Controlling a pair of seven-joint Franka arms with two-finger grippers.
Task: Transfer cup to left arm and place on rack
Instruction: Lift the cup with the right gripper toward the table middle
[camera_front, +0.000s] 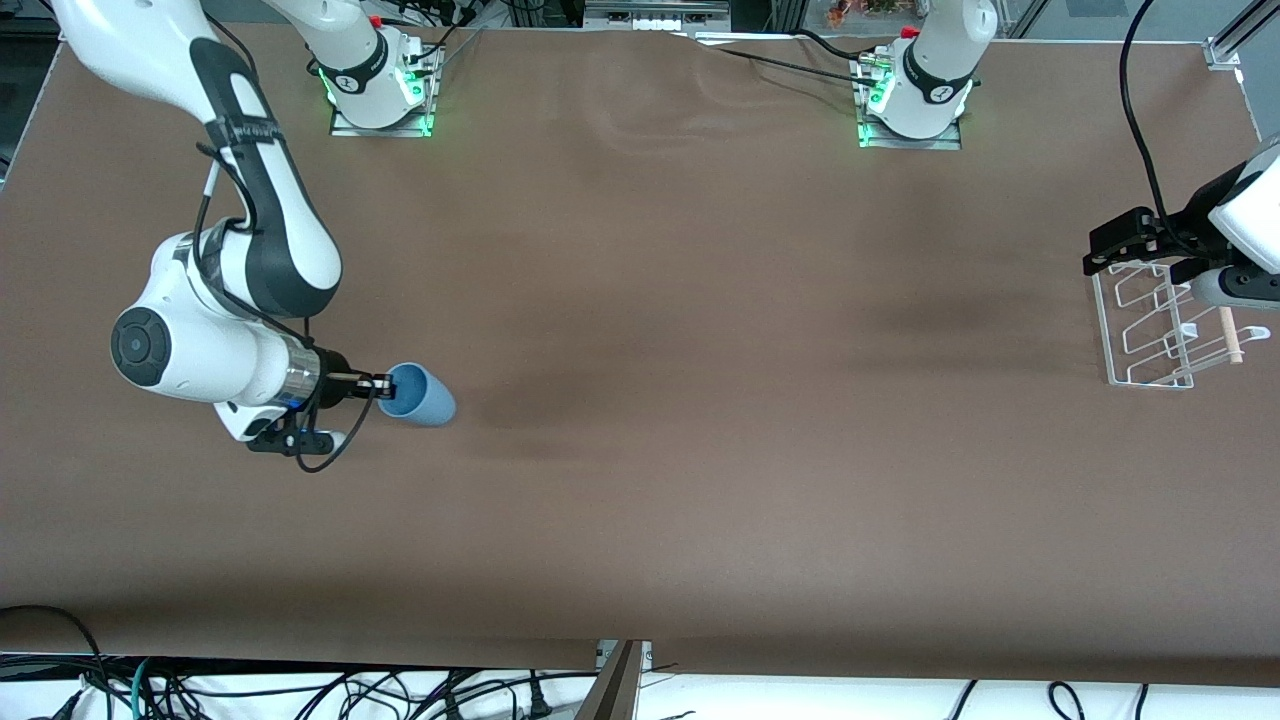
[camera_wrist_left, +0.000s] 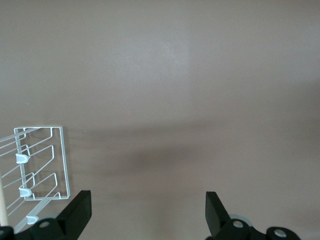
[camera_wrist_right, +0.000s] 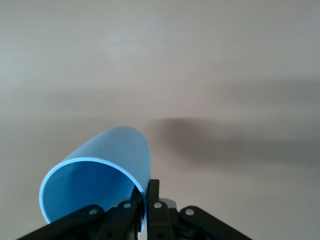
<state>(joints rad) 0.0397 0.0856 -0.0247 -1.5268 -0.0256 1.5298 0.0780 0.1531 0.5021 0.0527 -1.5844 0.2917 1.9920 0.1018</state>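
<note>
The light-blue cup (camera_front: 418, 394) is held on its side above the table toward the right arm's end, its mouth facing the gripper. My right gripper (camera_front: 378, 383) is shut on the cup's rim, one finger inside and one outside; the right wrist view shows the cup (camera_wrist_right: 100, 175) pinched at the wall by the right gripper (camera_wrist_right: 145, 197). My left gripper (camera_front: 1135, 243) is open and empty over the end of the rack (camera_front: 1160, 325) at the left arm's end of the table. The left wrist view shows its fingers (camera_wrist_left: 80, 207) spread wide beside the rack (camera_wrist_left: 42, 167).
The brown tabletop (camera_front: 700, 350) stretches between the two arms. Both arm bases (camera_front: 915, 100) stand along the table's edge farthest from the front camera. A black cable (camera_front: 1140, 120) runs to the left arm. Cables lie below the table's near edge.
</note>
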